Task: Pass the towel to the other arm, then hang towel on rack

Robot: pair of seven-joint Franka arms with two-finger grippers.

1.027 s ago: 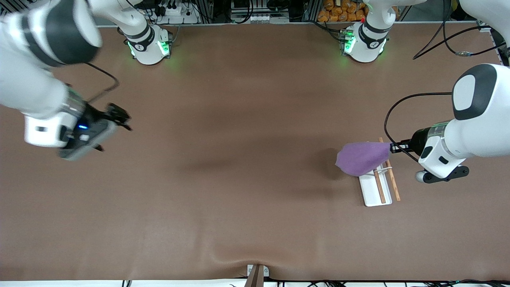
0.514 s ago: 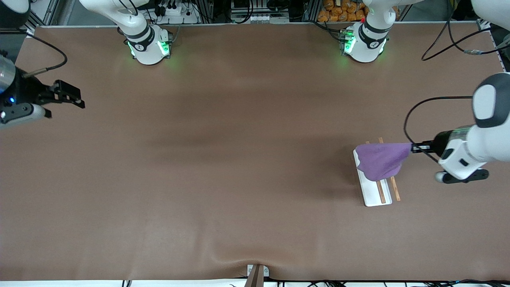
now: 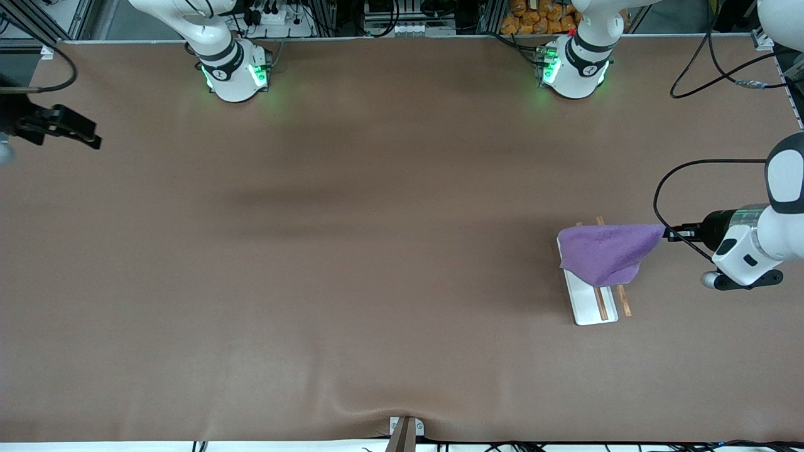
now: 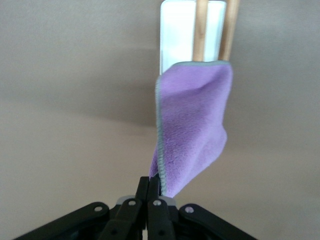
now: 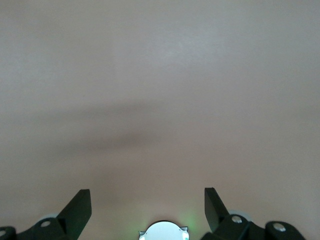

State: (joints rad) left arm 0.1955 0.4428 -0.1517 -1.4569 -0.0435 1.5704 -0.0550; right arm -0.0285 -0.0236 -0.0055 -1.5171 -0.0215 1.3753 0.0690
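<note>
Your left gripper is beside the rack, pinched closed. Your right gripper, well apart from it, is spread wide.

Clearance around the rack

The desk lies bare between the arms. At the left arm's end, the rack and the towel draped across its rods block passage.

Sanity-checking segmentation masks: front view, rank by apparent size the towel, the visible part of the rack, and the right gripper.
1. towel, draped over the rack, pinched by the left gripper.
2. rack, counting only the uncovered base and rod ends.
3. right gripper. Looks close to the rack's visible part; it is raised, so that ranking is unsure.
</note>
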